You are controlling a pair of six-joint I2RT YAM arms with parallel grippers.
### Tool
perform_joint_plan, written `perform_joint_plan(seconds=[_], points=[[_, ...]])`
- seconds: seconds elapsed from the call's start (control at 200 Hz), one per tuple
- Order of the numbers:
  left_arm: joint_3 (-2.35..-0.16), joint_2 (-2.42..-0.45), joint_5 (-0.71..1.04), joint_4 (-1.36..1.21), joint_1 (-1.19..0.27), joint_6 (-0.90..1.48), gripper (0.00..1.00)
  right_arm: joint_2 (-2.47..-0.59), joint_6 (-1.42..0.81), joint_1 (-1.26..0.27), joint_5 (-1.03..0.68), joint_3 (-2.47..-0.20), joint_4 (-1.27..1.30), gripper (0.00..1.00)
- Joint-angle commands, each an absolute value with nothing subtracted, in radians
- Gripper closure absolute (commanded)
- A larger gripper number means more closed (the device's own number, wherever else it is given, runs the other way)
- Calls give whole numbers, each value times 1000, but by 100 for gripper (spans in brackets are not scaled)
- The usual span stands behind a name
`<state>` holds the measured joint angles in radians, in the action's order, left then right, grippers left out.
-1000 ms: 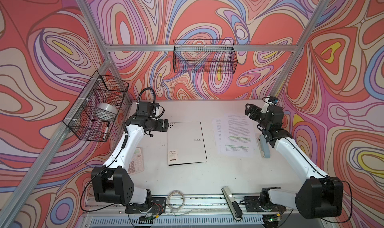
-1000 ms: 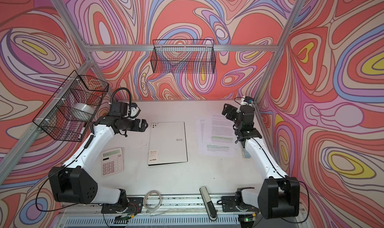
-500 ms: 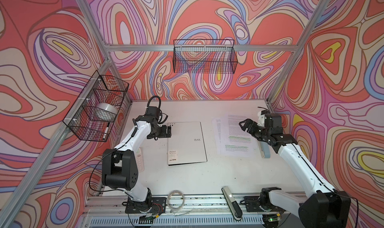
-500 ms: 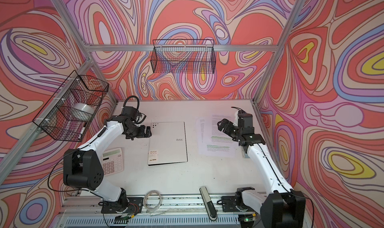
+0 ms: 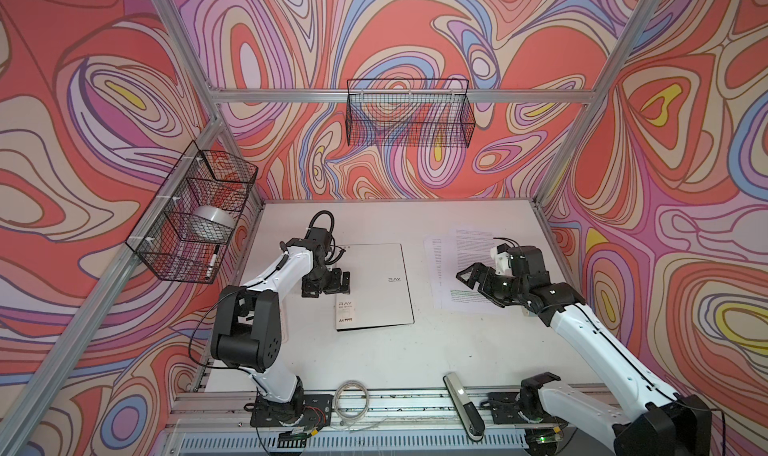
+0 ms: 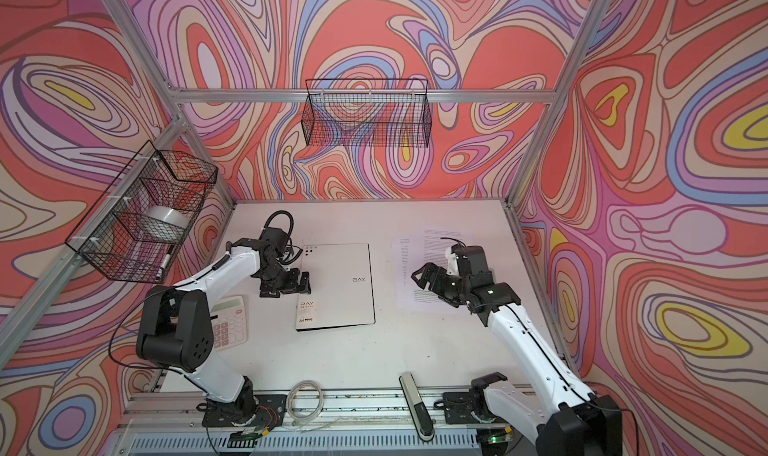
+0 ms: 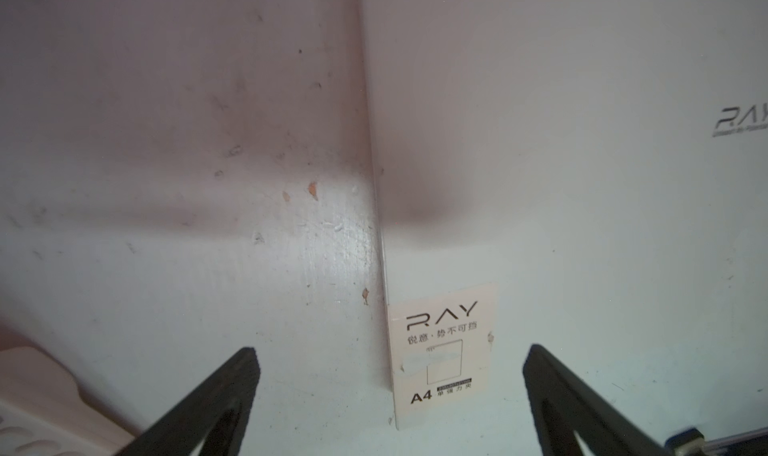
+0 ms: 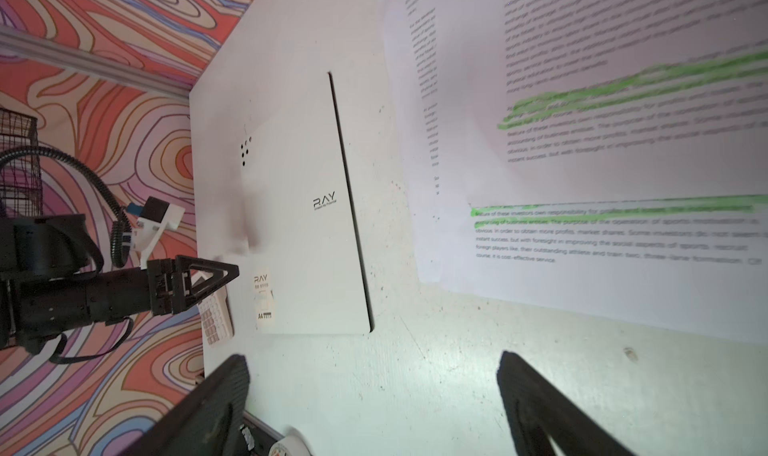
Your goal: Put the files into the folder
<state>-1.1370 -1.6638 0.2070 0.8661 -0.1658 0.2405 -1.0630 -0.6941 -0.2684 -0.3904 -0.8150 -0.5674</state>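
While both arms sit low over the table [image 5: 374, 362], I see nothing gripped on either side.

Folder [image 5: 374, 283] [image 6: 336, 283]: closed, flat, mid-table, white cover up, RAY sticker at its near-left corner, black dots at the far-left corner.

Files [image 5: 449, 250] [image 6: 409, 254]: loose printed sheets to the right of the folder, overlapped and slightly fanned, with green highlighted lines. A bare strip of table separates them from the folder, so they don't touch.

Left gripper [image 5: 328, 285] [image 6: 284, 285]: at the folder's left edge, about halfway along it. Fingers are spread wide. In the left wrist view [image 7: 390, 350] they straddle that edge, one over bare table and one over the cover. I can't tell whether it's touching.

Right gripper [image 5: 473, 281] [image 6: 428, 277]: over the near-left part of the files, fingers spread wide with nothing between them [image 8: 372, 356]. I can't tell whether it's touching the paper.

Calculator [image 6: 228, 321]: left of the folder, partly behind the left arm.

Wire basket [image 5: 187, 225] on the left wall holds a tape roll [image 5: 214, 221] and a marker [image 5: 212, 261].
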Motion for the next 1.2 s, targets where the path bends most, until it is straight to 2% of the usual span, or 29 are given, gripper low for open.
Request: perform_joint_plan(seconds=[0.0,0.411,0.826,1.192], points=[[-1107,-1679,273,855,-166,250,0,-1075,-736,-331,-413,-810,-527,1],[-1092,-1732,353,805,-170,232,0,-1170,-799,-426,-434,-747,-386,2],[-1226,-1817,410,750,-192,270,4,-1211,-860,-474,-434,-695,-269,2],[-1293,-1902,491,688,-265,355,8,-1342,-923,-524,-422,-739,-130,1]])
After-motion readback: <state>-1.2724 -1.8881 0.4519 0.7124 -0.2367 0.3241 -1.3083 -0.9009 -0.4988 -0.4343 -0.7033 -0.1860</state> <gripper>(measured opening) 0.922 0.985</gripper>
